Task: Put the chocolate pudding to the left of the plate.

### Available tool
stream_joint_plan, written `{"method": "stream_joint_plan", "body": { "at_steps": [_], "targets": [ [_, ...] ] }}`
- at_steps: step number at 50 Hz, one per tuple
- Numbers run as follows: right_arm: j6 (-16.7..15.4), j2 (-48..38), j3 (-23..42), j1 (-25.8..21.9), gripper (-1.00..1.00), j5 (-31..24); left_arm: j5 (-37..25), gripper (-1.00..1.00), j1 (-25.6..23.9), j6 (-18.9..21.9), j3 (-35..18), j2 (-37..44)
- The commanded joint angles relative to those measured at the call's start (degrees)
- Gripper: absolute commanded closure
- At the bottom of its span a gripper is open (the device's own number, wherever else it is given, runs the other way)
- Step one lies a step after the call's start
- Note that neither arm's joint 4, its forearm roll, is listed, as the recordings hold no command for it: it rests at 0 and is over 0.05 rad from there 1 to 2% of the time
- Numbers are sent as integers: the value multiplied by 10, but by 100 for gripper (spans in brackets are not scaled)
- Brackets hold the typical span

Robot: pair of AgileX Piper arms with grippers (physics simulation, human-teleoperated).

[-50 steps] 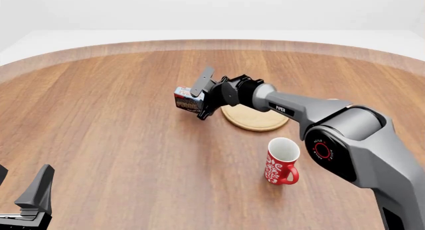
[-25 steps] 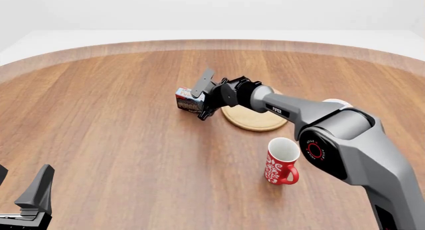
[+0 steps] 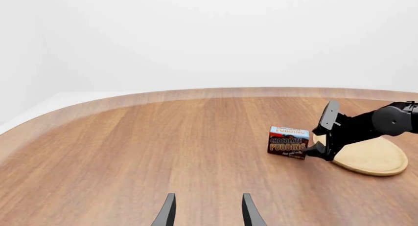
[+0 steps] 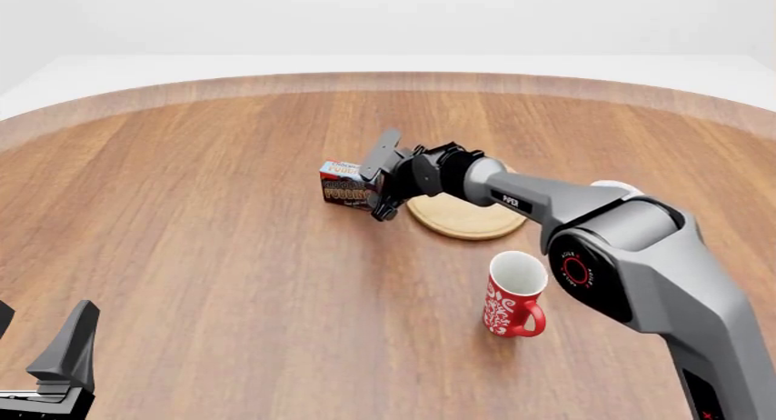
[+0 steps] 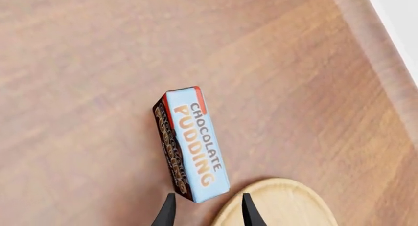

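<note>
Wooden table point(image 4: 218, 256); only front view shows red mug point(image 4: 514, 295).

It was a bare simulated test scene: a round wooden table point(image 4: 218, 256) filled the frame, with only featureless white surroundings along the top.

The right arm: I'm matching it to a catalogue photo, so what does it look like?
The right arm has smooth silver-grey shells joined by black sections. A black round joint cap bears a red ring emblem, and the forearm carries white "PIPER" lettering. Its claw is black with flat, dark grey fingers. No cables show.
</note>
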State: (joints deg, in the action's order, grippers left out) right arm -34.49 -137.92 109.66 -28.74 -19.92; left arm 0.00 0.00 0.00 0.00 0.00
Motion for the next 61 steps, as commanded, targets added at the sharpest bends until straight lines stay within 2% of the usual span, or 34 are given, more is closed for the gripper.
{"method": "stream_joint_plan", "body": {
  "at_steps": [1, 12, 23, 38, 45, 61],
  "targets": [
    [1, 26, -37, 5, -100, 17, 0, -100, 0, 0, 0, 0],
    [9, 72, -95, 6, -100, 44, 0, -100, 0, 0, 0, 0],
    [18, 144, -187, 1, -100, 79, 0, -100, 0, 0, 0, 0],
    [45, 317, -398, -12, -100, 152, 0, -100, 0, 0, 0, 0],
    [44, 390, -459, -8, -100, 162, 0, -100, 0, 0, 0, 0],
    [60, 504, -529, -17, -100, 162, 0, -100, 0, 0, 0, 0]
  ]
}}
